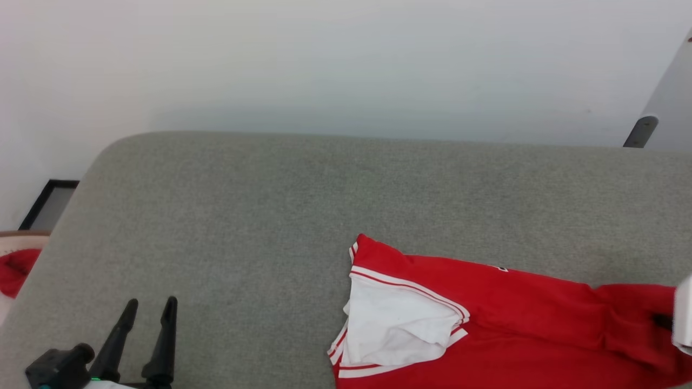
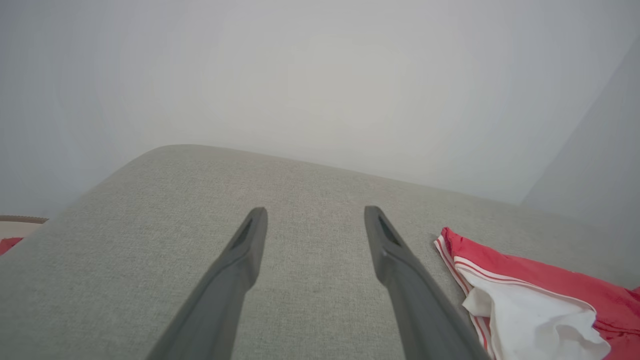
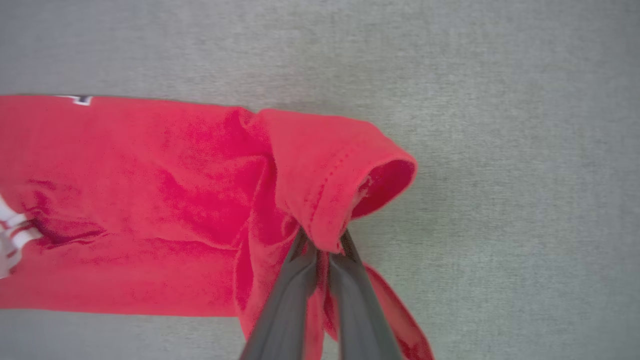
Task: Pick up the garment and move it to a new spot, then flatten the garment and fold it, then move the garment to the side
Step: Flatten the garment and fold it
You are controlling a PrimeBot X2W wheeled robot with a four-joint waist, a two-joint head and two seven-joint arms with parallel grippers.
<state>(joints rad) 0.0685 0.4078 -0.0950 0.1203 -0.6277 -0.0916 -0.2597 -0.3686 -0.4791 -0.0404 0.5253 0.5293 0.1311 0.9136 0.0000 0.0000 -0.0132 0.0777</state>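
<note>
- Grey woven fabric surface (image 1: 216, 216) with a rounded far-left corner spans the scene, with a pale wall behind it.
- Off its left edge, a scrap of red cloth (image 1: 16, 270) lies on a pale, brown-rimmed object that cannot be made out.
- At the near left, the left gripper (image 1: 152, 302) hovers over bare fabric. Its two dark fingers are spread wide with nothing between them.
- Right of centre, toward the near edge, the red jersey shirt (image 1: 513, 302) lies on the surface, stretched out left to right and well apart from the left gripper.
- Its short white sleeve (image 1: 394, 324), edged with white-and-red striped trim, sits crumpled at the shirt's left end.
- A sliver of black, white-outlined lettering (image 1: 503, 268) peeks out at the shirt's far edge; too little shows to read it.
- At the far right, the right gripper (image 3: 324, 240) is pressed together, pinching a bunched fold of the shirt's stitched red hem (image 3: 330, 190), which curls open into a loop above the fingers.
</note>
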